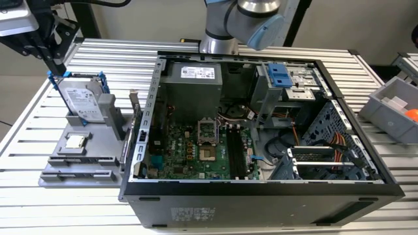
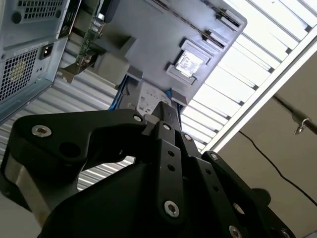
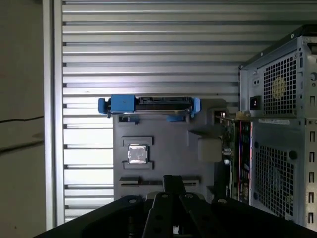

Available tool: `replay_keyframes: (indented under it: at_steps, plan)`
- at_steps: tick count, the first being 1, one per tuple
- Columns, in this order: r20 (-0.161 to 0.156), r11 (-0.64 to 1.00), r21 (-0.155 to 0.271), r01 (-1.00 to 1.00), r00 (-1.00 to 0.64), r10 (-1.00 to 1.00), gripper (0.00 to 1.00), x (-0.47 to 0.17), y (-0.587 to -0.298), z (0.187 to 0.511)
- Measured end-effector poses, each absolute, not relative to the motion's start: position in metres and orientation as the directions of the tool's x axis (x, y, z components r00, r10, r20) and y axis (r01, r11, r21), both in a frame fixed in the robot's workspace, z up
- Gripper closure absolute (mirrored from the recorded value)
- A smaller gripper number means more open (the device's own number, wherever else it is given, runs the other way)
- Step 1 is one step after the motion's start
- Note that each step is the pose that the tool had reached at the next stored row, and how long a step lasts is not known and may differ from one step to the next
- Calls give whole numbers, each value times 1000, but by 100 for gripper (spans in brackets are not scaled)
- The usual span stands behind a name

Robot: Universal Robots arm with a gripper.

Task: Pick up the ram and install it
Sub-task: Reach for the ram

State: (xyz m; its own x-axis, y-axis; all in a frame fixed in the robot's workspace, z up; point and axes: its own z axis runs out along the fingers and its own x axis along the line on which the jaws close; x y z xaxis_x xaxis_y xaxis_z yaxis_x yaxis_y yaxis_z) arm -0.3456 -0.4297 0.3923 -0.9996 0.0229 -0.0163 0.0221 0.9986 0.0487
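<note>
My gripper [image 1: 62, 72] hangs high over the back end of the grey parts holder [image 1: 98, 147], at the exterior view's left, just above the blue-framed hard drive [image 1: 85, 100]. Its fingers look shut with nothing between them; they show in both wrist views [image 3: 173, 180] [image 2: 166, 107]. In the first wrist view the fingertips cover the middle of a long narrow slot [image 3: 133, 182] in the holder. A thin dark strip lies in that slot, and I cannot tell whether it is the ram. The open computer case [image 1: 261, 196] shows black memory slots [image 1: 233, 147] on its motherboard.
On the holder lie a small square processor chip [image 3: 137, 153] and the hard drive [image 3: 148, 104]. A green card with a metal bracket [image 3: 230, 148] stands between holder and case. A grey bin [image 1: 392, 115] sits at the exterior view's right. The slatted metal table [image 1: 39, 205] surrounds everything.
</note>
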Motion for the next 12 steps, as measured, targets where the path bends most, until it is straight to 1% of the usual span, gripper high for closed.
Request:
replay_keyframes:
  at_steps: [12]
  plan:
    - [-16, 999, 49, 22, -1000, 23, 100, -346, -443, 392]
